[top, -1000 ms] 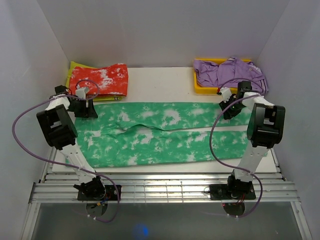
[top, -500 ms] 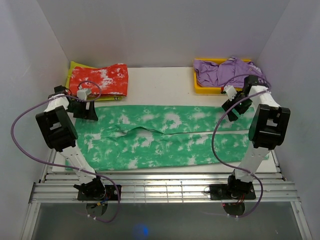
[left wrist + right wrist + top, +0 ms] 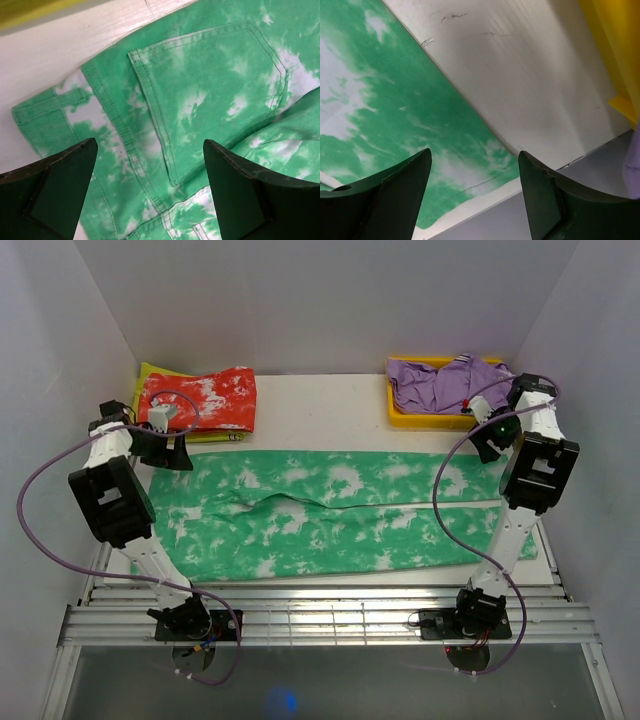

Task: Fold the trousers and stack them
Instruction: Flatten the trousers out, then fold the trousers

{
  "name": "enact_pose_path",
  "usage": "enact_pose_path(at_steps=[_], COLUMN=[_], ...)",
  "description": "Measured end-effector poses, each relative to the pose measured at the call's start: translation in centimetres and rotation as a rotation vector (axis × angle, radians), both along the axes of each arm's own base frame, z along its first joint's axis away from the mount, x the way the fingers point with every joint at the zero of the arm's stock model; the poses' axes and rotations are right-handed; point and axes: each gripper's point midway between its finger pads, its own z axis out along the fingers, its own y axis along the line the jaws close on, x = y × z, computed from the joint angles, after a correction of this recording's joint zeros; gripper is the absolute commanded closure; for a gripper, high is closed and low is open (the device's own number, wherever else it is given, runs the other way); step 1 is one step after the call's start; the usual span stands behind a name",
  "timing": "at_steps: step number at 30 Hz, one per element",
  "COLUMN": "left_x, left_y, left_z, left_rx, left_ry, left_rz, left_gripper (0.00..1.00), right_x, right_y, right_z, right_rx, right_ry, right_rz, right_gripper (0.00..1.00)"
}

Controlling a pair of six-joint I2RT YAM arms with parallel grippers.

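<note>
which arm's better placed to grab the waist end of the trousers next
Left. The left gripper hangs open right above the trousers' waistband and back pocket. The right gripper, also open, is by the leg ends near the yellow bin.

Plain pale walls (image 3: 320, 300) close in a white worktop (image 3: 320, 415) on three sides, under even light. A slatted metal frame (image 3: 330, 618) runs along its near edge.

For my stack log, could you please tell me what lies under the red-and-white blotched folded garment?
A yellow-green layer peeks out along the left and near edges of the red-and-white blotched folded garment. Whether it is cloth or tray, and anything else beneath, is covered.
</note>
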Motion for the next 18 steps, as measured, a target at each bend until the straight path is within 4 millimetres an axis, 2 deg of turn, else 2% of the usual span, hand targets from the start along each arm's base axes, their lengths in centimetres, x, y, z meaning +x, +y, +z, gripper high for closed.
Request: enact_pose_path(at_steps=[7, 10, 11, 12, 14, 15, 16, 18], left_x=[-2.2, -2.4, -2.3, -2.1, -1.0, 0.0, 1.1, 3.3], left_y=[-0.8, -0.2, 0.3, 1.1, 3.1, 4.4, 5.6, 8.1], left_z=[-1.8, -1.8, -1.6, -1.1, 0.4, 1.4, 2.4, 4.5], left_rx=[-0.028, -0.035, -0.035, -0.032, -0.018, -0.004, 0.019, 0.070], left_ry=[0.054, 0.055, 0.048, 0.033, -0.010, -0.047, -0.088, -0.175], left_rz=[0.009, 0.032, 0.042, 0.053, 0.069, 0.069, 0.057, 0.019], left_gripper=[0.03, 0.05, 0.06, 0.06, 0.07, 0.07, 0.07, 0.07], right_x=[0.9, 1.1, 1.0, 0.9, 0.3, 0.1, -0.3, -0.8], right_y=[-1.2, -1.5, -1.5, -1.3, -1.0, -0.8, -0.6, -0.5], right_z=[-2.3, -3.3, -3.4, -3.5, -3.7, -3.7, -3.7, -3.8], right_rx=[-0.012, -0.021, -0.022, -0.021, -0.030, -0.039, -0.048, -0.075], right_ry=[-0.011, -0.013, -0.013, -0.015, -0.010, -0.008, -0.005, -0.003], right_rz=[0.015, 0.055, 0.064, 0.110, 0.182, 0.218, 0.254, 0.304], right_gripper=[0.30, 0.40, 0.45, 0.55, 0.68, 0.84, 0.90, 0.92])
